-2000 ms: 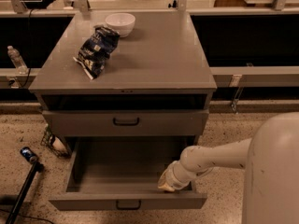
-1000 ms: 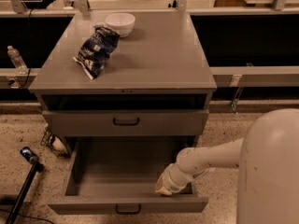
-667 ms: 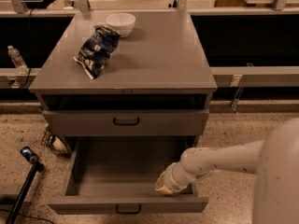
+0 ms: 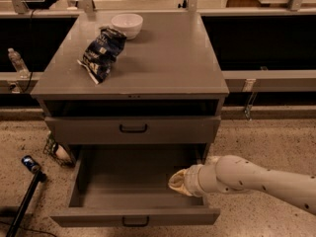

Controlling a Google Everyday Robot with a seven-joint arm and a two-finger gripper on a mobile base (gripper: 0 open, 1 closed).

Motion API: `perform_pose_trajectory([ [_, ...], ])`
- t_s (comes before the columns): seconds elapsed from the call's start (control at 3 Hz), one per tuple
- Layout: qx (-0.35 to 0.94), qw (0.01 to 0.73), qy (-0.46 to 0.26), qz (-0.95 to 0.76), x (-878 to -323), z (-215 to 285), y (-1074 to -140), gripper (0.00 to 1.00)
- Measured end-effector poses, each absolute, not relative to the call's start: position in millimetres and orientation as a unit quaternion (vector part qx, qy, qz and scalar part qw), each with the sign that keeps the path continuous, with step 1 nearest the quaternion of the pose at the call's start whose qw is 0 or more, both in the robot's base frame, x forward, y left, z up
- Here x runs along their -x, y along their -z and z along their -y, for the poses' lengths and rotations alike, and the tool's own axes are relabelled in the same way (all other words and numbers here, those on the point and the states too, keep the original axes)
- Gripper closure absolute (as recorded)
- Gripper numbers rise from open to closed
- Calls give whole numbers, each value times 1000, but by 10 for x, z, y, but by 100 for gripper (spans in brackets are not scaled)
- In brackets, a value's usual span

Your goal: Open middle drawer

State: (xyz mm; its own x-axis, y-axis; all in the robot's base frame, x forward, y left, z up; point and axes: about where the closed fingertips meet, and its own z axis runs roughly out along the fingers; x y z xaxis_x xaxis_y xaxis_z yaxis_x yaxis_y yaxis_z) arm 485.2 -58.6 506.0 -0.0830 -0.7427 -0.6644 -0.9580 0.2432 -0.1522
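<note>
The middle drawer (image 4: 126, 179) of the grey cabinet is pulled out towards me, and its deep grey tray is bare. Its low front panel carries a small dark bar handle (image 4: 134, 222) at the centre. My gripper (image 4: 178, 181) is on the end of the white arm coming in from the right. It is over the tray at the right side, just behind the front panel. The taller drawer (image 4: 89, 130) above is closed. Any lower drawer is hidden under the open one.
A white bowl (image 4: 127, 24) and a dark snack bag (image 4: 102, 52) lie on the cabinet top (image 4: 173, 58). A plastic bottle (image 4: 17, 62) stands on the ledge at left. A dark pole with a blue can by its end leans on the floor at lower left.
The middle drawer slid out a little further early on, then stayed put. My gripper rose over the tray's right front corner, turning slightly.
</note>
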Motion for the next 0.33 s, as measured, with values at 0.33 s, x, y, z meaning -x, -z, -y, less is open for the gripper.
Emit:
perform_pose_trajectory([
  [0.33, 582, 333, -160, -724, -4814, 717, -5076, 81],
])
